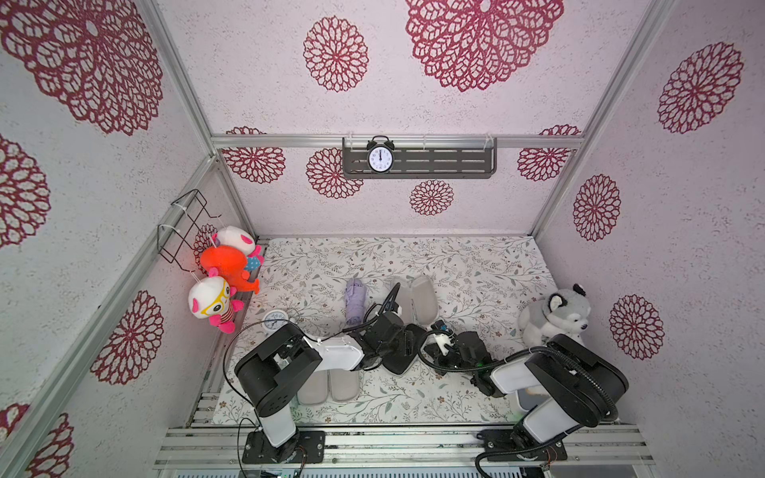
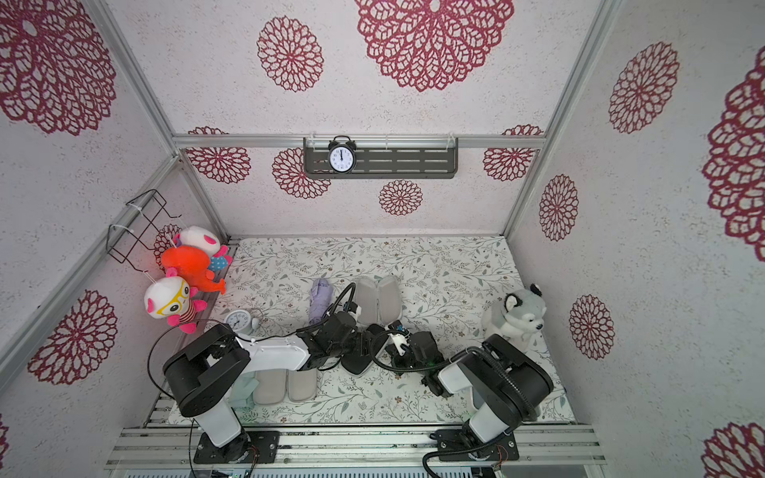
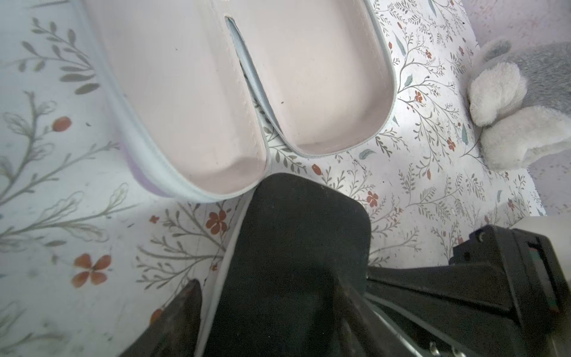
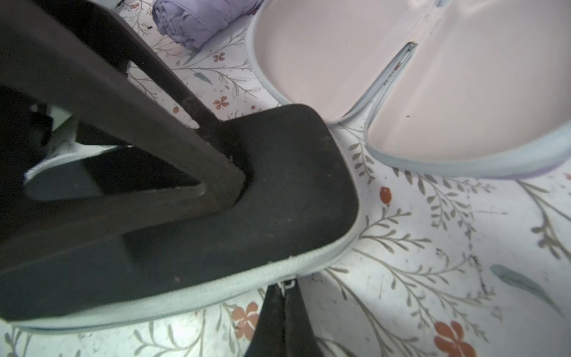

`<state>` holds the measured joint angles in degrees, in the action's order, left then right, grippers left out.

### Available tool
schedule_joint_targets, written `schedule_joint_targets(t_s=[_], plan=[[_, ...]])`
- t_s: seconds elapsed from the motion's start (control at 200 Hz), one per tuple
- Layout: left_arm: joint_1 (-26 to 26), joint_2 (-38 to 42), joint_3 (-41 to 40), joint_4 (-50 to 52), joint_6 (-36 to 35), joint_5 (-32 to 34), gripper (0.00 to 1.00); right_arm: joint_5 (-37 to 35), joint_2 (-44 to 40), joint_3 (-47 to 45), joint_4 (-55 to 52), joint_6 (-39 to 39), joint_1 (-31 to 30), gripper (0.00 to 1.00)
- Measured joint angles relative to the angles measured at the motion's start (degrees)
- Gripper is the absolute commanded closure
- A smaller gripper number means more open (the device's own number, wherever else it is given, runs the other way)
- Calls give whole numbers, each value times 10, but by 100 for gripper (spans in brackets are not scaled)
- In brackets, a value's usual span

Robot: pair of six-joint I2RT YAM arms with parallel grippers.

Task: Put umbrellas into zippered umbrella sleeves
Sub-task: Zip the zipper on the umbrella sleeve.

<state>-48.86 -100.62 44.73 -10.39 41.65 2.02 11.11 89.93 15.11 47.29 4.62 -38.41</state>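
We zip black sleeve [image 4: 247, 197]: right claw [image 4: 285, 289] pinched on zip pull; left claw [image 3: 268, 306] spread astride sleeve, bracing. Pull steady along edge, keep sleeve pinned.

Black-jointed arms [image 1: 289, 360] — white link shells, looping black cables.

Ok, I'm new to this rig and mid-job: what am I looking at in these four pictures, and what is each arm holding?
Two robot arms with two-fingered grippers work over a flowered tablecloth. Two pictures look down from overhead; the other two come from a camera on each wrist. The left gripper, jaws spread, presses on the black oblong zippered sleeve. The right gripper is shut on its small metal zip pull. Beyond lie a folded lilac fabric umbrella and an open lilac sleeve with pale pink lining.
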Motion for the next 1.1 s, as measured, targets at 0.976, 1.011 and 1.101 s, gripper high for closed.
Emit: schedule_joint_targets(t_s=[0.976, 1.011, 1.101], plan=[[-1, 9, -14, -9, 12, 7, 34, -79, -23, 17, -54, 45, -155, 100], [-1, 10, -16, -9, 13, 7, 34, -84, -23, 18, -57, 49, -160, 100], [-1, 14, -21, -13, 16, 10, 35, -99, -19, 25, -62, 57, -176, 100]])
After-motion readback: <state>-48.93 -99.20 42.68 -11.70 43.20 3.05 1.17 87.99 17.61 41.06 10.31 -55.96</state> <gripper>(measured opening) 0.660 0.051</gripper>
